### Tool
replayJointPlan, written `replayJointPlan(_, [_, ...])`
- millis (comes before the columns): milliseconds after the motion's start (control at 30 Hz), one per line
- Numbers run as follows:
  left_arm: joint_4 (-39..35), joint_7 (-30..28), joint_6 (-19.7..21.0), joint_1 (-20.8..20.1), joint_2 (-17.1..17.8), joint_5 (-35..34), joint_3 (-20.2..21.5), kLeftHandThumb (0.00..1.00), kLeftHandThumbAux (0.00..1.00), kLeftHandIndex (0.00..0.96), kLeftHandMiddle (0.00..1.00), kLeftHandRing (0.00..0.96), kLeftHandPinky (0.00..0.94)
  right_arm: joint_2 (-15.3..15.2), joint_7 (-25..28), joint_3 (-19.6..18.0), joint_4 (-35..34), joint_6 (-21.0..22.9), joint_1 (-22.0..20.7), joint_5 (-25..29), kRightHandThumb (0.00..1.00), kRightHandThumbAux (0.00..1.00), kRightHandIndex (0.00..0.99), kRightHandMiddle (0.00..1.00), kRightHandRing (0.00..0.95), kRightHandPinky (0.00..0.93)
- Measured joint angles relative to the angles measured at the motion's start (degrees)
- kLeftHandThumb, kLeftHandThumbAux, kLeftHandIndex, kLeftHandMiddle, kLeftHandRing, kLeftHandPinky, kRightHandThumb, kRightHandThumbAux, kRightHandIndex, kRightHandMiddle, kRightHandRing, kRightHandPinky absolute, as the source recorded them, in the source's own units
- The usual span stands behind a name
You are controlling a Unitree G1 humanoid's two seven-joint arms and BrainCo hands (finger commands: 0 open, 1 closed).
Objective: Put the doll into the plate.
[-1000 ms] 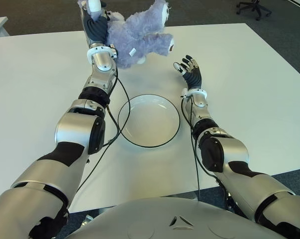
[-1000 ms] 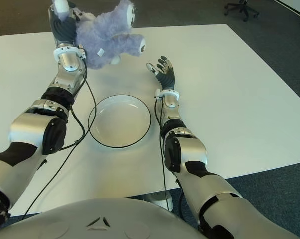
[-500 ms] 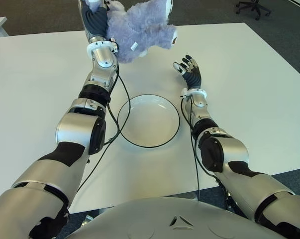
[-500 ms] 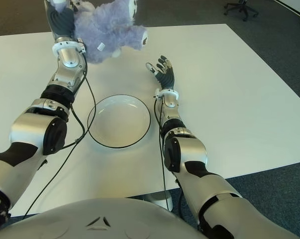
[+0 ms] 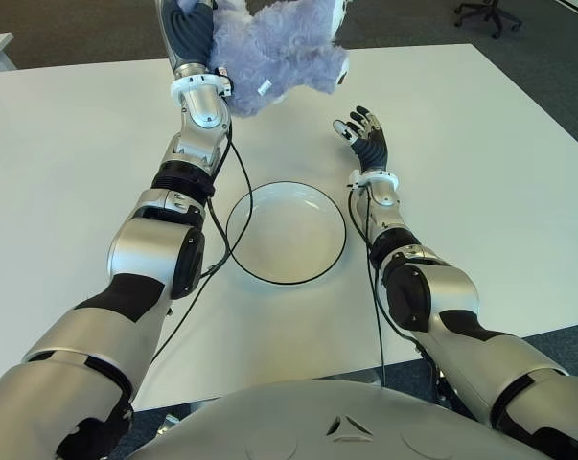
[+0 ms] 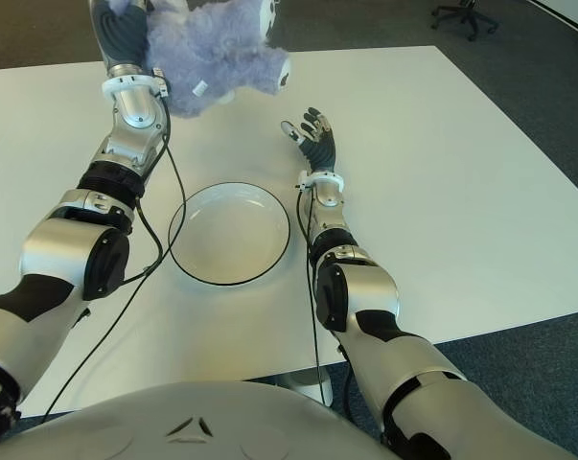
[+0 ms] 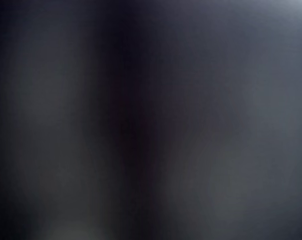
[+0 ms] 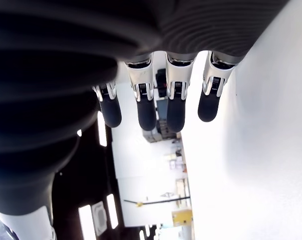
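I'm working over a broad white rectangular table (image 5: 480,172) with a smooth matte top. The only thing I can see lying directly on it is a round shallow white plate with a thin dark rim (image 5: 287,232), sitting flat and holding nothing. The tabletop stretches well beyond the plate toward the far edge, and to either side of it. Past the table's far and right edges I see dark grey carpeted floor (image 5: 557,67).

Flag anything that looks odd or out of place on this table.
Nothing stands out. The left hand holds the purple plush doll up above the table's far side, the white plate sits empty, and the right hand shows open beside the plate.
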Motion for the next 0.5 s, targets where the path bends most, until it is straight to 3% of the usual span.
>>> replayJointPlan(500, [-6.1, 0.1, -0.1, 2.2, -0.2, 0.6, -0.3, 0.742, 0.693, 0.441, 0.912, 0.895, 0.874, 0.0, -0.1, -0.1, 0.0, 0.0, 0.0, 0.0, 0.065, 0.710, 0.131, 0.147, 0.134, 0.127])
